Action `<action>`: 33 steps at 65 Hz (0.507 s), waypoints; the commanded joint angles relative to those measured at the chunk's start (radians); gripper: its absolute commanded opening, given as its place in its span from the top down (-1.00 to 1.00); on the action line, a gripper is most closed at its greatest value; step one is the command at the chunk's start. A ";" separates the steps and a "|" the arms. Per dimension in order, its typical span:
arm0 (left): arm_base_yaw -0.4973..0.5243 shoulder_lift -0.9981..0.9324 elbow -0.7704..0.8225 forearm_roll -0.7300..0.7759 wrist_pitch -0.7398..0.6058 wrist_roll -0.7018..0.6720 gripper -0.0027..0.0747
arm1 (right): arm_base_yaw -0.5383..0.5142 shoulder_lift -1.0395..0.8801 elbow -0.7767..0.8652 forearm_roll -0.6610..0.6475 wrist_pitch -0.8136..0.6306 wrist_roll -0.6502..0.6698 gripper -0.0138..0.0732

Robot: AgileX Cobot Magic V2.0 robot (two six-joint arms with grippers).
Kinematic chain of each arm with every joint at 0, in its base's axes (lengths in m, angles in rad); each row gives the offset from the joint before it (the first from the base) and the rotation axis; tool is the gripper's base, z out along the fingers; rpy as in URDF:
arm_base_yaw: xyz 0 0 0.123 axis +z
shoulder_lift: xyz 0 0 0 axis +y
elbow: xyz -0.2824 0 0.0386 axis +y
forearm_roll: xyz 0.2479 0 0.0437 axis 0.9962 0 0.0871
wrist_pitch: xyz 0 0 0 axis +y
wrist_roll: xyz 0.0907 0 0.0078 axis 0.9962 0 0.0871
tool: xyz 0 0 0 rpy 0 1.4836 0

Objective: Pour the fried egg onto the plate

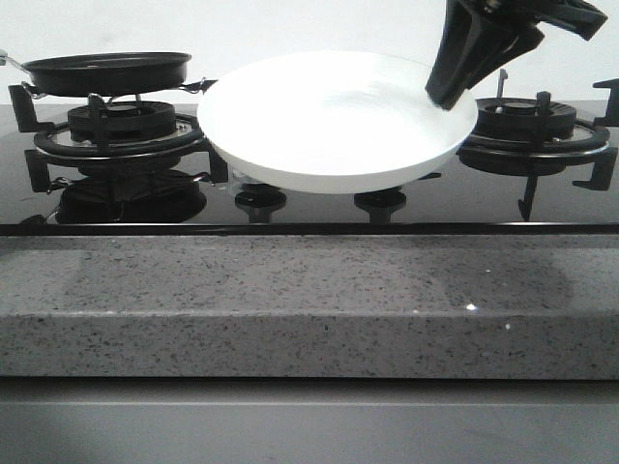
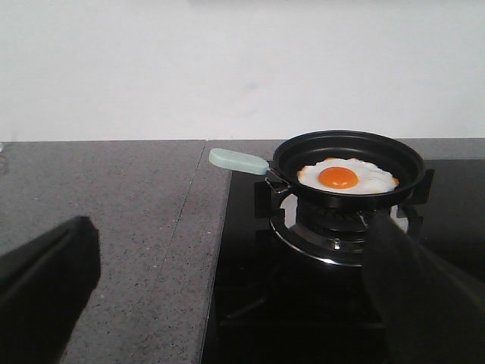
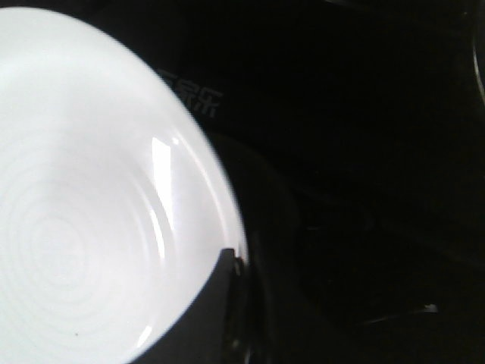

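The pour has not begun, as far as I can judge: the fried egg (image 2: 346,177) lies flat in the black pan (image 2: 348,163), which sits on the left burner (image 1: 118,126) of the stove, its pale green handle (image 2: 239,160) sticking out toward the grey table (image 2: 106,220). What looks done is the fetching of the plate (image 1: 334,121): the right tool (image 1: 455,92) is clamped on its right rim and holds it clear of the glass, between the two burners, with the right burner (image 1: 537,121) just behind the tool. The plate is bare and white inside. What is left is the main part: taking the pan by the handle, carrying it over the plate and tipping the egg out. The left tool (image 2: 227,303) hangs back from the pan with its fingers (image 2: 45,273) spread wide apart, gripping nothing; the handle and the egg lie beyond it, well apart from either finger. So the egg is left of the plate, still separated from it by the pan's wall and the gap between them.
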 commanded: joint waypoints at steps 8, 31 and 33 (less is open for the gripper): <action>-0.001 0.010 -0.037 0.001 -0.084 -0.009 -0.86 | 0.002 -0.051 -0.025 0.035 -0.028 -0.011 0.78; -0.001 0.071 -0.075 -0.324 0.066 -0.009 -0.86 | 0.002 -0.051 -0.025 0.035 -0.026 -0.011 0.78; -0.001 0.103 -0.087 -0.360 0.103 -0.009 -0.86 | 0.002 -0.051 -0.025 0.035 -0.026 -0.011 0.78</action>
